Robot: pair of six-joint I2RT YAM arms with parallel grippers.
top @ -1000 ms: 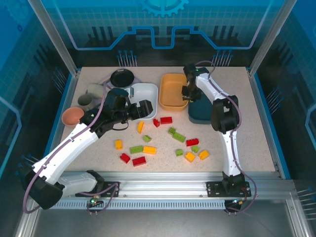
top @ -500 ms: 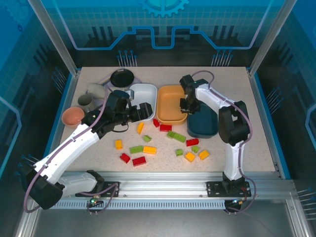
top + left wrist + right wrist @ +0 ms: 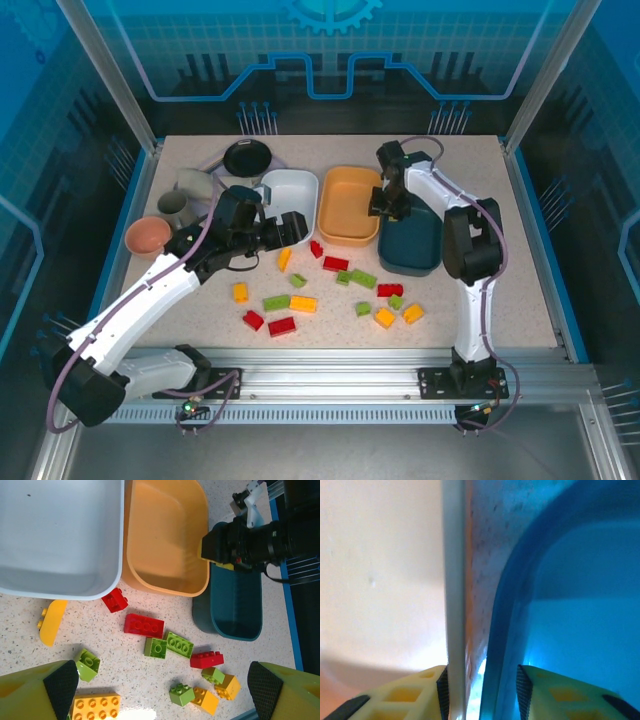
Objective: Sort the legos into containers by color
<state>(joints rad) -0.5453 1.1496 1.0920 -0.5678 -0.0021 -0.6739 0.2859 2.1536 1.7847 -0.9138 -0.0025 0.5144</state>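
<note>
From above, the shallow orange plastic tub (image 3: 338,190) has slid nearer the small plastic bricks (image 3: 335,264), handy for sorting. Left camera: left gripper (image 3: 162,687) wide open, empty, over them. Right camera: right gripper (image 3: 480,687) letting go of the tub's rim.

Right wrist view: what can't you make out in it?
- Orange tub: washed out and blurred, too close; most lies beyond the left edge.
- Teal tub: blurred; mostly cut off by the right edge.
- Right gripper: fingers cut off by the bottom edge.
</note>
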